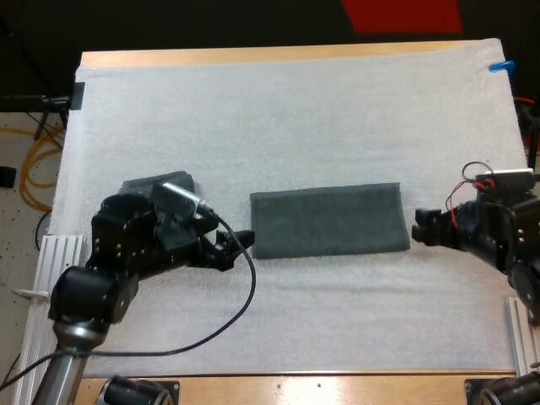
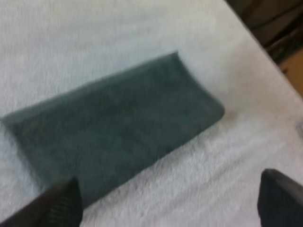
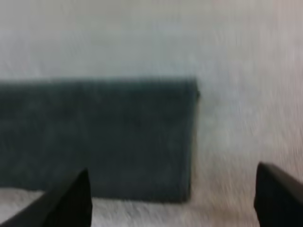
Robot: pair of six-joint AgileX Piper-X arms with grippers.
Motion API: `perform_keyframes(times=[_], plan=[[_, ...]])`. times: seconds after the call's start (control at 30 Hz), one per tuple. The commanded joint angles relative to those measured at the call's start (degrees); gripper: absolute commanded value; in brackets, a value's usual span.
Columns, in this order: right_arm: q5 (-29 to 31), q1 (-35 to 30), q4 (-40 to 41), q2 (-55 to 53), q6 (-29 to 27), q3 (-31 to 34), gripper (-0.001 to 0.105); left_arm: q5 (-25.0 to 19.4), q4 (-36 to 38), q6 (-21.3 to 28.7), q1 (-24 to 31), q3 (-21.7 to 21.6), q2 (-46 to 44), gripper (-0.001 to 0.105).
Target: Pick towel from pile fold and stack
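Left gripper (image 1: 242,240) sits closest to the high camera, its two black fingers (image 2: 61,205) spread wide with nothing between them. Directly ahead of its tips lies the folded towel (image 1: 327,220), a flat dark grey-green rectangle stretched lengthwise between the two grippers. Its near short end is well below the level of the left fingertips, and they do not touch it. The opposite short end is just in front of the right gripper (image 1: 419,228), which points at it from the other side. That gripper's fingers (image 3: 71,201) are also held apart and grip nothing, and the towel's end corner shows ahead of the gap between them. Behind the left gripper, back past its wrist and partly hidden by the arm, is a second dark grey-green towel (image 1: 145,185), also folded flat and well apart from the folded one. Both towels rest on the white mat (image 1: 295,110), which covers most of the wooden table (image 1: 253,56).
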Motion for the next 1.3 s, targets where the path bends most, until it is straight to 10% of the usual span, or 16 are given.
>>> perform_keyframes(times=[0.0, 0.2, 0.53, 1.27], plan=[[0.37, -0.28, 1.6, 0.6, -0.69, -0.31, 0.069, -1.12, 1.47, -0.23, 0.03, -0.44, -0.57, 0.074], [-1.02, -1.69, -4.72, 10.05, -0.42, -0.45, 0.069, -1.13, 1.71, -0.59, 0.03, -0.44, -0.79, 0.074], [-22.59, -13.31, -8.34, 32.11, -0.72, -4.53, 0.069, -1.03, 1.71, -1.8, 0.03, -0.44, -0.79, 0.074], [-42.9, -10.61, -13.31, 49.81, 4.06, -4.99, 0.067, -1.03, 2.73, -2.28, 0.03, -0.44, -0.79, 0.073]])
